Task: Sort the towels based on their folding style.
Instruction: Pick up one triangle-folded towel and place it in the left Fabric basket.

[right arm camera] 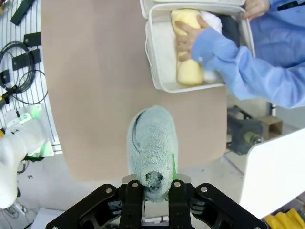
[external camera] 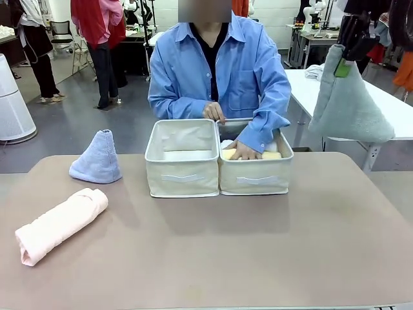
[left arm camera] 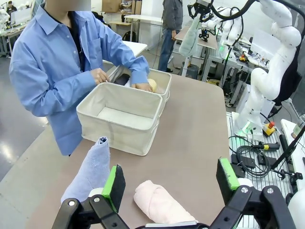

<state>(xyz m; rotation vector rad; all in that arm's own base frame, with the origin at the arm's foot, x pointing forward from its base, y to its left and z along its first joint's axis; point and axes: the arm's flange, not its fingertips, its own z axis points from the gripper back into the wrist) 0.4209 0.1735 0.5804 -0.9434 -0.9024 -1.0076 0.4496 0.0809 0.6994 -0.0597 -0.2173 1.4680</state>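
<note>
The right gripper [external camera: 345, 61] is clamped on the tip of the grey-green cone [external camera: 348, 106], which hangs in the air high over the far right corner of the table [external camera: 258, 245], apart from everything on it. The left gripper [left arm camera: 170, 180] hovers with its fingers wide apart above the pink roll [left arm camera: 157, 205], which lies on the table's left side near the upright lavender cone [external camera: 97, 158]. Across the table a person's hand [external camera: 244, 151] presses on the yellow roll [external camera: 271, 155] inside the right bin [external camera: 253, 181], beside a white towel [right arm camera: 209, 21]; the left bin [external camera: 182, 181] stands touching the right one.
</note>
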